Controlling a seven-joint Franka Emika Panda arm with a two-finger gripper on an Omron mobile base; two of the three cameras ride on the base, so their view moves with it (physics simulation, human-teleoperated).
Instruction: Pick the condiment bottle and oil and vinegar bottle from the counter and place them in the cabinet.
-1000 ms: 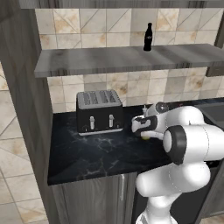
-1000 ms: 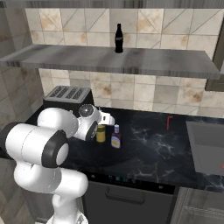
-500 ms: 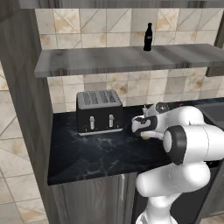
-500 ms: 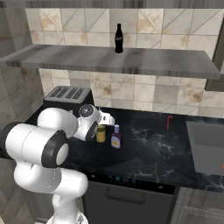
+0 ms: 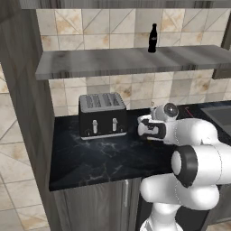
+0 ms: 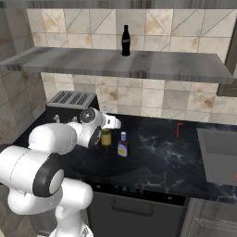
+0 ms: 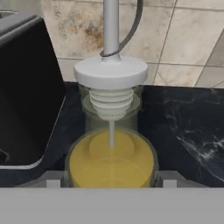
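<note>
The golden oil and vinegar bottle (image 6: 106, 138) is held just above the black counter (image 6: 157, 152), just right of the toaster. In the hand view its yellow body (image 7: 111, 164) and pale pour spout fill the middle. My gripper (image 6: 107, 132) reaches it from the side. One grey finger (image 7: 54, 179) presses its left side and the other its right, so the gripper is shut on it. The small dark condiment bottle (image 6: 122, 145), blue-capped with a pale label, stands right beside it, untouched. The cabinet's grey shelf board (image 6: 139, 65) runs overhead. From the left base the gripper (image 5: 145, 128) sits by the toaster.
A slim black cola-style bottle (image 6: 125, 41) stands on the shelf. The black toaster (image 5: 102, 115) is close on the left of the hand. A sink (image 6: 217, 152) lies at the far right, and a small red mark (image 6: 178, 129) shows on the counter.
</note>
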